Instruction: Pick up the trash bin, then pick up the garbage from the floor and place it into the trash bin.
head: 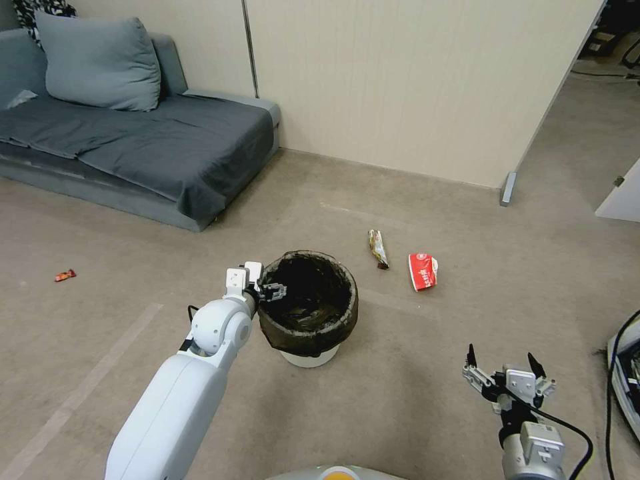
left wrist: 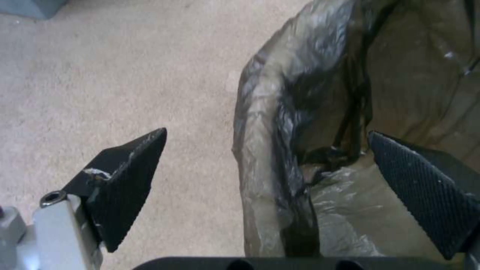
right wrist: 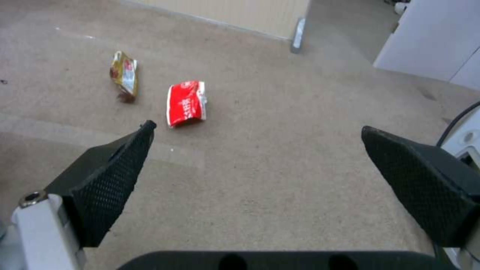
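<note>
The trash bin [head: 308, 341], a white bucket lined with a dark bag, stands on the carpet ahead of me. My left gripper [head: 268, 291] is open at its near-left rim, one finger outside and one inside the bag-covered rim [left wrist: 280, 112]. Garbage lies right of the bin: a yellowish-brown wrapper [head: 378, 249] [right wrist: 125, 75] and a red crumpled packet [head: 423, 271] [right wrist: 186, 104]. A small red wrapper [head: 65, 275] lies far to the left. My right gripper [head: 501, 353] [right wrist: 257, 126] hangs open and empty over bare carpet, nearer to me than the red packet.
A grey sofa [head: 133, 133] with a cushion stands at the back left. A beige partition wall [head: 400, 87] runs behind the litter. At the right edge are a black cable and a device [head: 627, 373], and a white cabinet [head: 623, 193].
</note>
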Controlling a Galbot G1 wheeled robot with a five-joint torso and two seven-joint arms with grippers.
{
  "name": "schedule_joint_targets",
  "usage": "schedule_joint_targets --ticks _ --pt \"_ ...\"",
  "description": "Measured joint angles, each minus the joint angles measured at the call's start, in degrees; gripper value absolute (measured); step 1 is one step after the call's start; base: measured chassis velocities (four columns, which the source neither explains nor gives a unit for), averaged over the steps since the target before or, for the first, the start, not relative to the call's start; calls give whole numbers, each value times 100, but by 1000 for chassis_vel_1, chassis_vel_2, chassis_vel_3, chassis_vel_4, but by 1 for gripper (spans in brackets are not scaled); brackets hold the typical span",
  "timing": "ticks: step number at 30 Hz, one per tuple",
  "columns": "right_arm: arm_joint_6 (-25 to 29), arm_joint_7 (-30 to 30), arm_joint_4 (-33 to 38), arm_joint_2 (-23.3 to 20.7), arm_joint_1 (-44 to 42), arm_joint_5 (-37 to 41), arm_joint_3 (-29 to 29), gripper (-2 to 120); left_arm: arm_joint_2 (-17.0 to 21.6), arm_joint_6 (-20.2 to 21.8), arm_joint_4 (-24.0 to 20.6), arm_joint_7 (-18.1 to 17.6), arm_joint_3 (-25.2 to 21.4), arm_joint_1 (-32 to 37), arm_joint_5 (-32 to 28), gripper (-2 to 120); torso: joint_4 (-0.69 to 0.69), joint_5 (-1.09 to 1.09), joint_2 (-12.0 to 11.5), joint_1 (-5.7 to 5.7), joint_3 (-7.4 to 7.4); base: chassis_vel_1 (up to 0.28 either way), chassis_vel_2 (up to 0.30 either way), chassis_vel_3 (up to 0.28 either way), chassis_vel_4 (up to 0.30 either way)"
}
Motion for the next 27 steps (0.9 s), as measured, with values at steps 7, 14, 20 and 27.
schedule_joint_targets --ticks 7,14,20,27 --pt "55 18 -4 0 -22 47 18 100 -51 -9 122 -9 19 2 9 100 0 1 0 0 -1 0 0 0 0" --pt "102 51 -10 0 -25 97 46 100 -70 -13 208 -47 33 -27 31 100 0 1 0 0 -1 0 0 0 0" --pt "159 92 -27 0 -44 102 42 100 -77 -15 275 -116 54 -10 63 85 1 1 0 0 -1 0 0 0 0" --pt "219 108 -36 0 -75 108 42 100 -53 -17 259 -155 53 18 65 62 0 0 0 0 -1 0 0 0 0"
